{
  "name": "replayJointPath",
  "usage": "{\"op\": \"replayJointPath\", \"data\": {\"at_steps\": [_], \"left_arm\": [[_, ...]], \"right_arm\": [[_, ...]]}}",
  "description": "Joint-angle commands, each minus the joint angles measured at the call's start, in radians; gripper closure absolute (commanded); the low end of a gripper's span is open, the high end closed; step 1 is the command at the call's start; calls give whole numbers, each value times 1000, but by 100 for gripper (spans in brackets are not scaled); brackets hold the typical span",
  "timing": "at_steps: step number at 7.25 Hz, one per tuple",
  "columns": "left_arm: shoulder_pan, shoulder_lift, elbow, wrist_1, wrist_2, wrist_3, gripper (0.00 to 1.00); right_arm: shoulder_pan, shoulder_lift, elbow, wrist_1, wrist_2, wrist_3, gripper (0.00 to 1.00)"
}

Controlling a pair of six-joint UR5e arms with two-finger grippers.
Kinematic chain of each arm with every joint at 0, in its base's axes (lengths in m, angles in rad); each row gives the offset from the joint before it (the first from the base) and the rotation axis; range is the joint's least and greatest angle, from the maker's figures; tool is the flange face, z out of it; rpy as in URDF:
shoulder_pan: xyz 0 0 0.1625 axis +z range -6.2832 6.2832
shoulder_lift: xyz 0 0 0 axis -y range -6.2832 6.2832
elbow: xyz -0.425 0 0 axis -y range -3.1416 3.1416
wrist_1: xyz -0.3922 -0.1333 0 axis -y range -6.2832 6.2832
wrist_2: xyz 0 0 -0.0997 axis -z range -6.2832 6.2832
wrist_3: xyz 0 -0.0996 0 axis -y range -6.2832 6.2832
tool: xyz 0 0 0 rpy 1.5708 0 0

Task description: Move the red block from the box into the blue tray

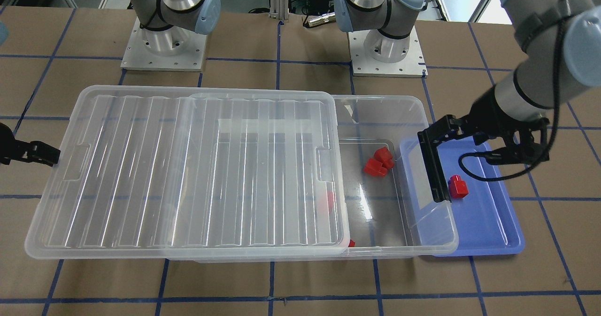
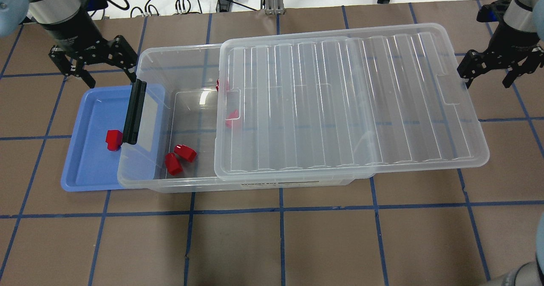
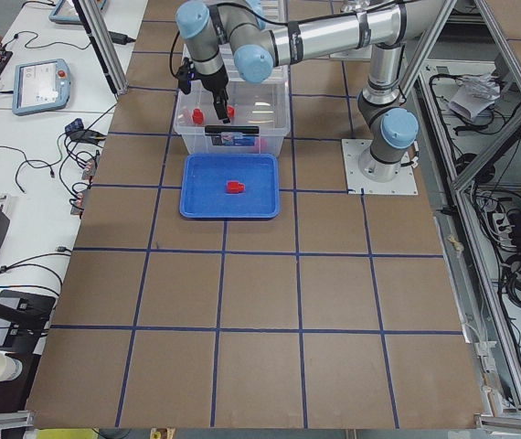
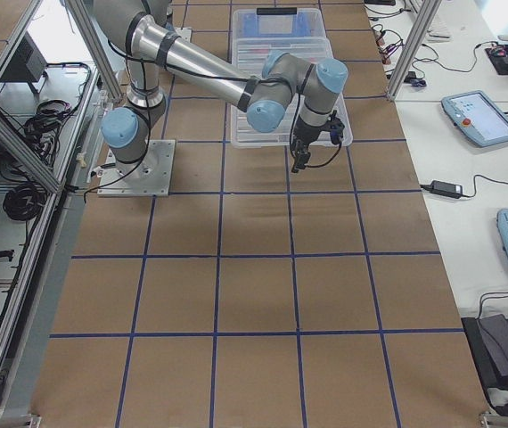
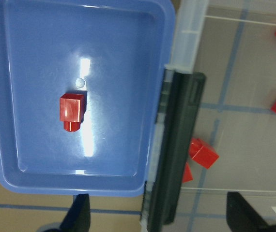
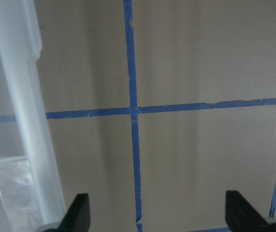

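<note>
Our left claw (image 2: 110, 75) hangs open, empty, over the shallow periwinkle-blue plastic tray (image 2: 80, 179), where the small red plastic block (image 2: 113, 139) lies beside the black latch (image 2: 134, 111) of the clear plastic bin (image 2: 182, 50); we should lift straight, nudging neither.

The wrist camera looks straight down, close, on the blue tray (image 5: 31, 58) beneath the left hand (image 5: 160, 215); the overhead view shares it.

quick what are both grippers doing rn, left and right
Left gripper: open, holding nothing.
Right gripper: open, holding nothing.
</note>
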Motion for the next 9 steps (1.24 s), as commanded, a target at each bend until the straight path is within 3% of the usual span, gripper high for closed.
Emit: {"op": "replayJointPath", "data": {"at_steps": [1, 3, 6, 9], "left_arm": [[-154, 69, 2, 2, 44, -102, 0], [-205, 132, -3, 10, 49, -95, 0], [-184, 134, -21, 14, 39, -93, 0], [-186, 130, -42, 108, 41, -84, 0]], "right_arm": [[32, -8, 7, 4, 57, 41, 0], [81, -9, 14, 4, 70, 77, 0], [150, -6, 15, 1, 88, 124, 0], [218, -2, 14, -9, 120, 210, 0]]}}
